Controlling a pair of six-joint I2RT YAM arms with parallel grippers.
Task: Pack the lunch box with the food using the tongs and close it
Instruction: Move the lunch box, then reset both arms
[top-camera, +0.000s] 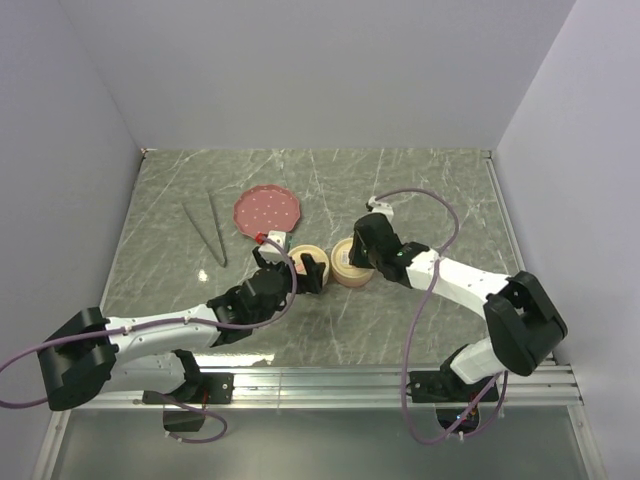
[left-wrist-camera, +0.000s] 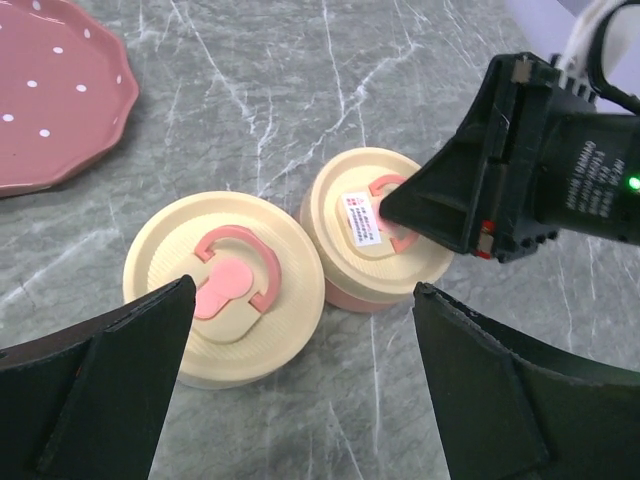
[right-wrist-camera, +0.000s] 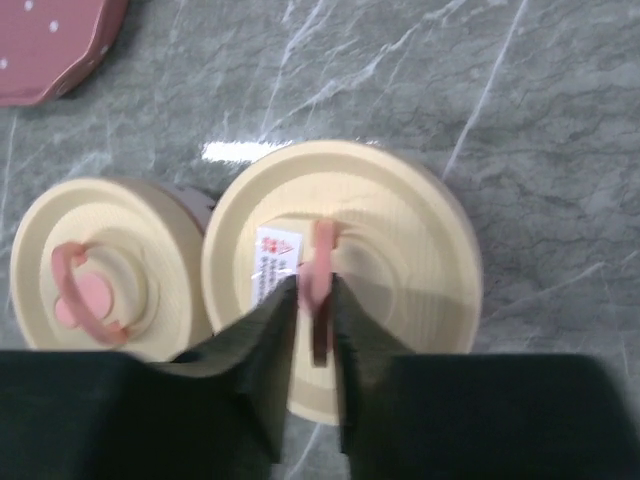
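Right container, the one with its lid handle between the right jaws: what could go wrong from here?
The right gripper pinches only the thin pink handle of the lid; it could slip out, or the lid tilt. The left container stands right beside it and may get nudged. The open left gripper hovers close, so the two might bump.

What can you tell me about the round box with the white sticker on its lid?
The stickered box is round and plastic-looking, with a ridged cream lid over a pink base. It stands upright on the grey marble table, close beside its twin. Its pink handle stands up between the fingers of the right hand.
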